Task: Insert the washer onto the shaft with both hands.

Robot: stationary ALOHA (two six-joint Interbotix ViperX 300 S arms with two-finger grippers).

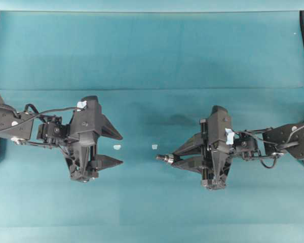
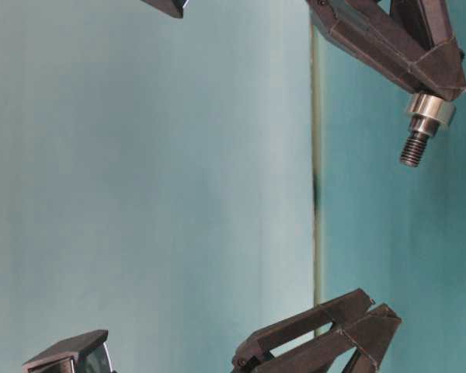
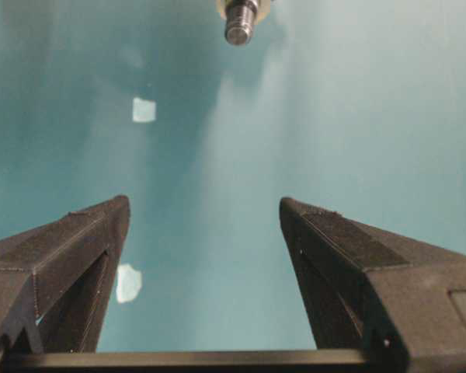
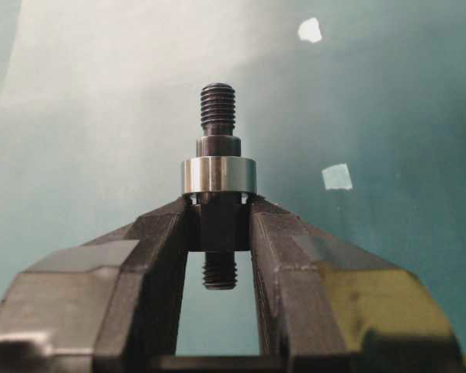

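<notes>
Closest to the right wrist camera, the right gripper (image 4: 220, 225) is closed on the shaft (image 4: 218, 144), which stands upright in the middle of that frame. On the shaft, just above the fingertips (image 4: 167, 225), the washer (image 4: 218, 176) already sits around it as a silvery ring, with the threaded end free above. In the overhead view the shaft points from right of centre toward the left gripper (image 1: 115, 149), which is well apart at left of centre. Its fingers stand wide open and hold nothing. Two pale tape scraps (image 1: 117, 147) lie on the teal table (image 1: 152, 55) between the arms. I judge the insertion done; only release may remain.
</notes>
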